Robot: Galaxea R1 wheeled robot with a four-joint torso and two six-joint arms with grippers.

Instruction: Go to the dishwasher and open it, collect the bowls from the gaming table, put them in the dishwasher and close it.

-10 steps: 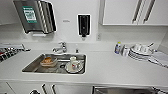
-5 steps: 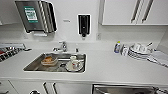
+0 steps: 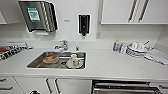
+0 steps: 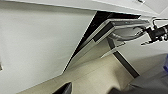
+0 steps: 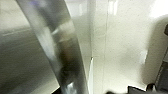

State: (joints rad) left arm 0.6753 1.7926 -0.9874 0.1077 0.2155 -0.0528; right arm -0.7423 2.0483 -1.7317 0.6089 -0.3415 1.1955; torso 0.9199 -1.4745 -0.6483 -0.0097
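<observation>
The dishwasher [image 3: 125, 87] sits under the white counter at the lower right of the head view, its door tipped outward with a dark gap along the top. In the left wrist view the steel-fronted door [image 4: 120, 27] stands ajar from the white cabinet front, and my right gripper [image 4: 155, 33] is at the door's upper edge. The right wrist view is close against the brushed steel front [image 5: 57, 50]. Whether either gripper is open or shut is unclear. The bowls and the gaming table are out of view.
A steel sink [image 3: 35, 63] holds an orange dish [image 3: 50, 58] and a mug [image 3: 74, 60], behind it a tap [image 3: 62, 45]. Stacked dishes [image 3: 136, 48] and a bottle [image 3: 116, 45] stand on the counter at right. White cabinet doors [image 3: 72, 86] flank the dishwasher.
The dishwasher's dark gap at the bottom right of the head view looks slightly wider than a second ago. The counter and sink have not changed.
</observation>
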